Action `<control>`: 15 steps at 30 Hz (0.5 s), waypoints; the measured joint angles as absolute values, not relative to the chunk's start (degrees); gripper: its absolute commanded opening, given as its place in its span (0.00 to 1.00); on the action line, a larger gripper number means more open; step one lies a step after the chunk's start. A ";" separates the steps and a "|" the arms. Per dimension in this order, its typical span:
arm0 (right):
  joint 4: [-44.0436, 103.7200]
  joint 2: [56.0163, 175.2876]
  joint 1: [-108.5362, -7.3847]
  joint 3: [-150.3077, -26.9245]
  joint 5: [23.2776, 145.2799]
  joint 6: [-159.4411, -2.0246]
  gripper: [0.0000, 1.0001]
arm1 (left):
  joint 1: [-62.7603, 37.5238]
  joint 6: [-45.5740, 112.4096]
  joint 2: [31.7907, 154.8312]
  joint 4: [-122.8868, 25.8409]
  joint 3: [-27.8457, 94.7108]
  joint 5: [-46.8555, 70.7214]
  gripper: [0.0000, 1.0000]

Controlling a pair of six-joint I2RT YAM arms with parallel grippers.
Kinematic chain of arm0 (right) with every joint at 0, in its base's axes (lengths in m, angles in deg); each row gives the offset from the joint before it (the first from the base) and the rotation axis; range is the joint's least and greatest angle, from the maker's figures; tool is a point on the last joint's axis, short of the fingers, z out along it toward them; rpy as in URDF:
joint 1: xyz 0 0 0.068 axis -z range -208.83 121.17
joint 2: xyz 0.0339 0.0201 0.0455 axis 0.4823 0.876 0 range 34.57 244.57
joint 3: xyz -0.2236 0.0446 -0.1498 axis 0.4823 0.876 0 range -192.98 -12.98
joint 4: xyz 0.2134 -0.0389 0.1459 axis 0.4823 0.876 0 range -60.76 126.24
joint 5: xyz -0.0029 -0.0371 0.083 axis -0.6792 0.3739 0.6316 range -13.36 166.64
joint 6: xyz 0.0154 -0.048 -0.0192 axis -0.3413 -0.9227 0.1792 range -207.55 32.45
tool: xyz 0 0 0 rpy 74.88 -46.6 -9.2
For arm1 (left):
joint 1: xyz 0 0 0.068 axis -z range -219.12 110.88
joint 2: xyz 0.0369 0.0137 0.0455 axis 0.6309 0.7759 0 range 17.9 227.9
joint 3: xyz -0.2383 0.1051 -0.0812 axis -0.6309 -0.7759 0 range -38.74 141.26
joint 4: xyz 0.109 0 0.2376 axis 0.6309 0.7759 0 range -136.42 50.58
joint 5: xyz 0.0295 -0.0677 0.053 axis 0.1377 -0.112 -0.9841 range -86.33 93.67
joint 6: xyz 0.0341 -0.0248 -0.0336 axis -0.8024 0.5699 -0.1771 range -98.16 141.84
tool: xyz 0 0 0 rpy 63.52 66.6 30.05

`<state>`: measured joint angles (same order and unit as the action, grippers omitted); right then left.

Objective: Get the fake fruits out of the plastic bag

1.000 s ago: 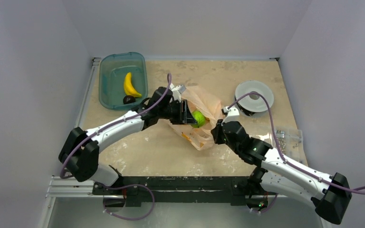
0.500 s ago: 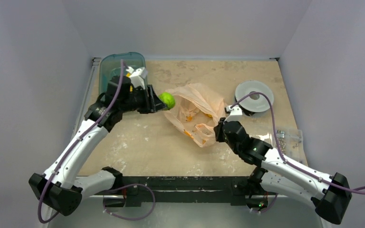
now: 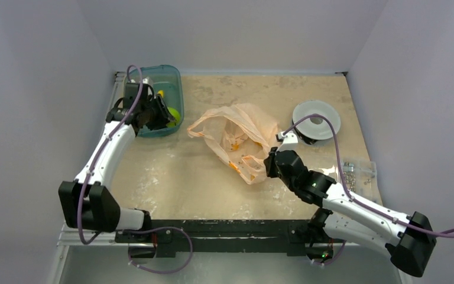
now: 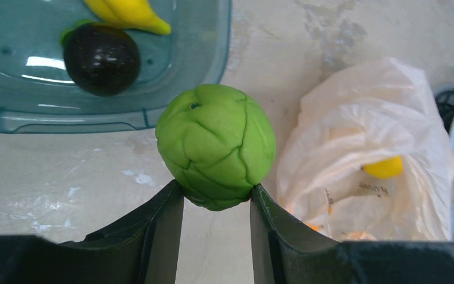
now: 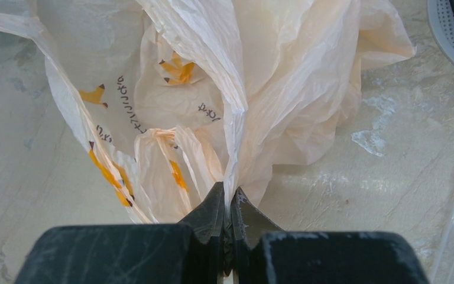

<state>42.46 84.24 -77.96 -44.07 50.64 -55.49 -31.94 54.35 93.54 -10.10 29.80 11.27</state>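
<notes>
My left gripper (image 4: pixel 216 195) is shut on a green fake fruit (image 4: pixel 216 145), holding it above the table by the near rim of the teal bin (image 4: pixel 94 118). In the top view the green fruit (image 3: pixel 173 114) hangs at the bin's front right corner. A yellow banana (image 4: pixel 131 12) and a dark round fruit (image 4: pixel 101 58) lie in the bin. The peach plastic bag (image 3: pixel 236 139) lies crumpled mid-table, with a yellow fruit (image 4: pixel 384 167) showing through it. My right gripper (image 5: pixel 229 198) is shut on a fold of the plastic bag (image 5: pixel 213 89) at its near right side.
The teal bin (image 3: pixel 171 74) stands at the back left corner. A white round dish (image 3: pixel 316 120) with a cable across it sits at the back right. A clear packet of metal parts (image 3: pixel 357 171) lies by the right edge.
My left arm has swung left, carrying the green fruit from the bag's mouth to the bin's near edge. The bag has slumped and spread. The right gripper kept its pinch.
</notes>
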 measured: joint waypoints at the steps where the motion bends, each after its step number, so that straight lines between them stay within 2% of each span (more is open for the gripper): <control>1: 42.46 84.24 -77.96 -44.07 50.62 -55.49 0.00 | -32.57 53.78 95.14 -9.67 30.47 10.61 0.00; 15: 41.82 81.14 -77.94 -43.48 52.34 -55.71 0.00 | -35.63 44.76 119.57 3.16 56.72 5.56 0.02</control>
